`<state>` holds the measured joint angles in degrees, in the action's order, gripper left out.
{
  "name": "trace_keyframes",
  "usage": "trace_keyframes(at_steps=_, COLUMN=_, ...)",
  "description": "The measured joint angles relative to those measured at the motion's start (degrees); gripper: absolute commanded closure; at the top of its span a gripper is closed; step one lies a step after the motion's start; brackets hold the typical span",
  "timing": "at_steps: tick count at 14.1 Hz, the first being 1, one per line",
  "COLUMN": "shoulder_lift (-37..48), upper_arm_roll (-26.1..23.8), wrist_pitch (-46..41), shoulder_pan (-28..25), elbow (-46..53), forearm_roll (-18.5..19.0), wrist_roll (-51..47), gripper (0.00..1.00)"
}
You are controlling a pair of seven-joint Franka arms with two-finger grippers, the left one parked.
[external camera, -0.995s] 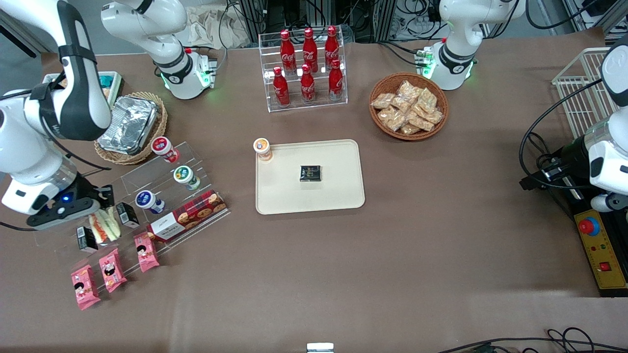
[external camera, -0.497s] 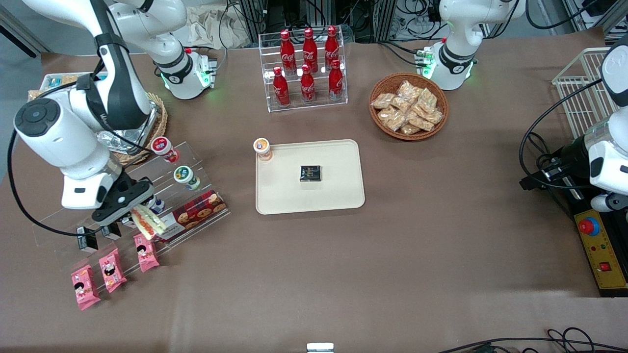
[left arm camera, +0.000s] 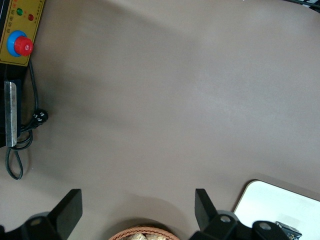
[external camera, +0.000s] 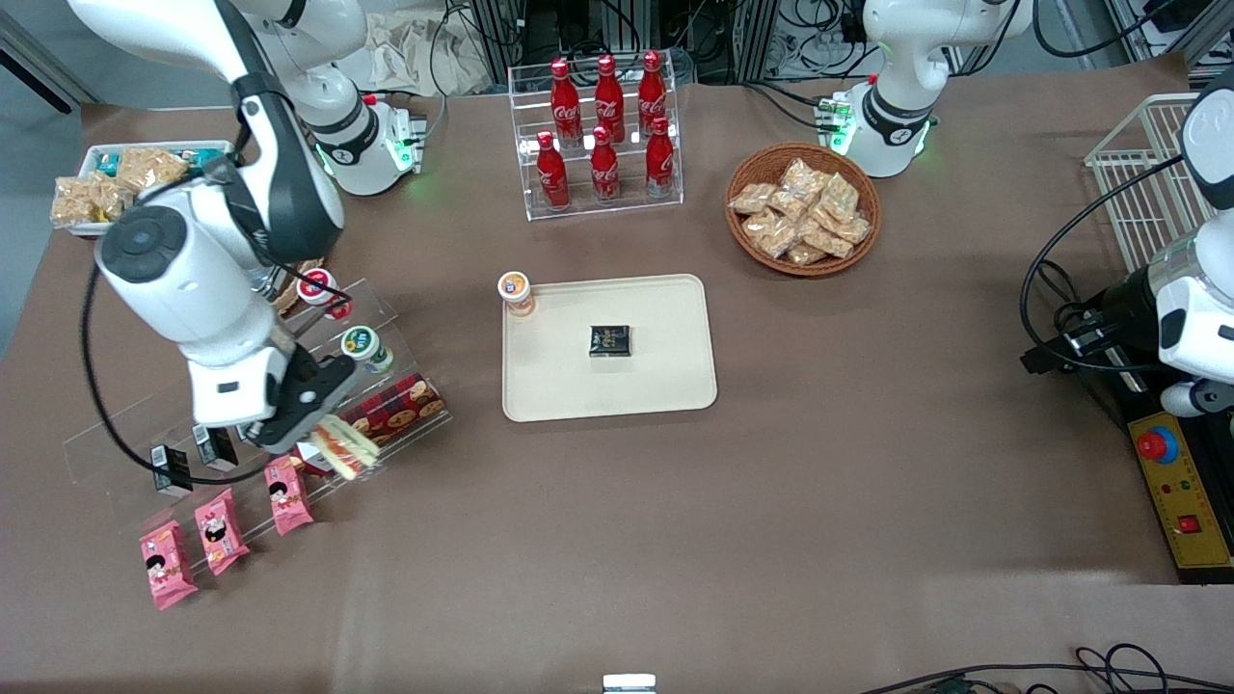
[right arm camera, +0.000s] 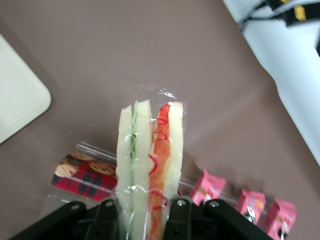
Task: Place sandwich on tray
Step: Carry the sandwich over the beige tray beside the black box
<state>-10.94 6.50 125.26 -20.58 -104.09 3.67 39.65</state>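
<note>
My right gripper [external camera: 318, 434] is shut on the sandwich [external camera: 344, 445], a wrapped wedge of pale bread with red and green filling, and holds it in the air above the clear stepped shelf [external camera: 106, 453]. In the right wrist view the sandwich [right arm camera: 149, 165] stands between the two black fingers [right arm camera: 107, 220], above a red plaid cookie box [right arm camera: 82, 177]. The cream-beige tray [external camera: 656, 386] lies on the table toward the parked arm's end from the gripper; its corner [right arm camera: 20, 102] shows in the right wrist view. A small black packet [external camera: 609, 340] lies on the tray.
The shelf holds small cups [external camera: 365, 348], the cookie box [external camera: 390, 414], black boxes [external camera: 170, 467] and pink snack packets [external camera: 221, 530]. An orange-lidded cup [external camera: 516, 292] stands at the tray's corner. A cola bottle rack [external camera: 603, 130] and a snack basket [external camera: 803, 207] stand farther from the camera.
The right arm has lifted the sandwich off the shelf and carried it toward the tray. The small white tray of snack bags has come into view.
</note>
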Motion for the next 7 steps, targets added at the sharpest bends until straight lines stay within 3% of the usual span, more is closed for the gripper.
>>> trace_keyframes(at_steps=3, shoulder_lift=-1.35, upper_arm_roll=-1.84, wrist_pitch=-2.68, shoulder_pan=-1.94, elbow=1.08, forearm_roll=-0.97, wrist_roll=3.43, gripper=1.0)
trace_keyframes(at_steps=7, shoulder_lift=-3.38, upper_arm_roll=-5.19, wrist_pitch=-4.51, shoulder_pan=-4.07, elbow=1.1, forearm_roll=-11.12, wrist_roll=15.12, gripper=1.0)
